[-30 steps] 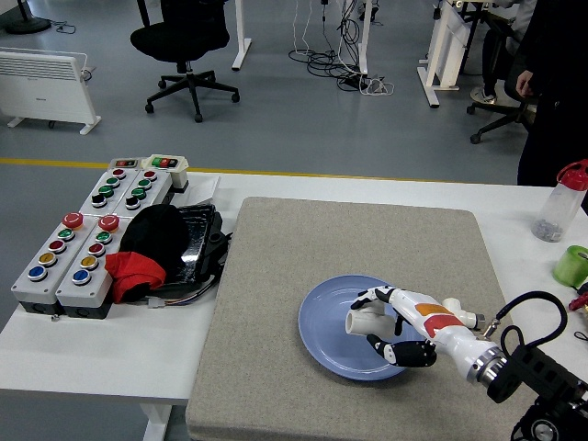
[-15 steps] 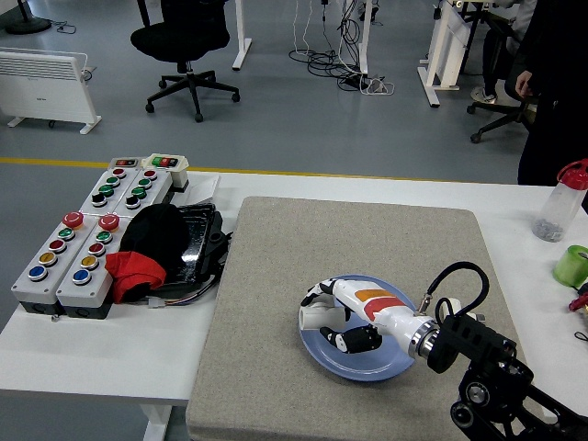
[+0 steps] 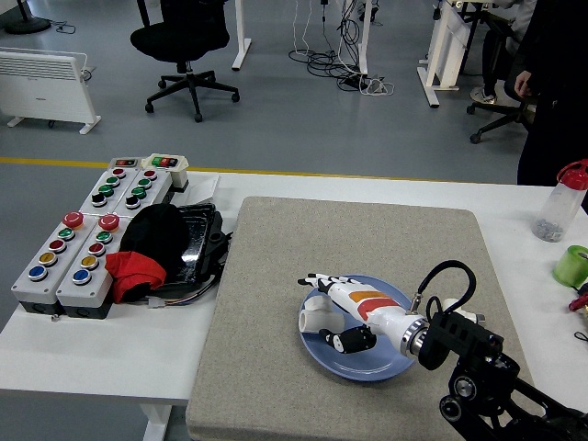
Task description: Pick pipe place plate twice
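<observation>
A white pipe piece [image 3: 316,319] lies on the left part of the blue plate [image 3: 375,366], which sits on the grey mat [image 3: 276,276]. My right hand [image 3: 323,310] reaches in from the lower right and hovers right at the pipe. Its fingers [image 3: 322,279] are stretched out above the pipe and the thumb is below it, so the hand looks open around the pipe rather than closed on it. The left arm is out of view.
Several grey button boxes [image 3: 69,257], a black and red cloth [image 3: 147,248] and a black tray [image 3: 197,239] stand on the table's left. A clear bottle with a red cap [image 3: 560,204] and a green cup [image 3: 571,265] are at the right edge. A person [image 3: 551,83] stands at the far right.
My right hand carried the pipe from the plate's middle to its left part. Its fingers, curled around the pipe half a second ago, are now straightened.
</observation>
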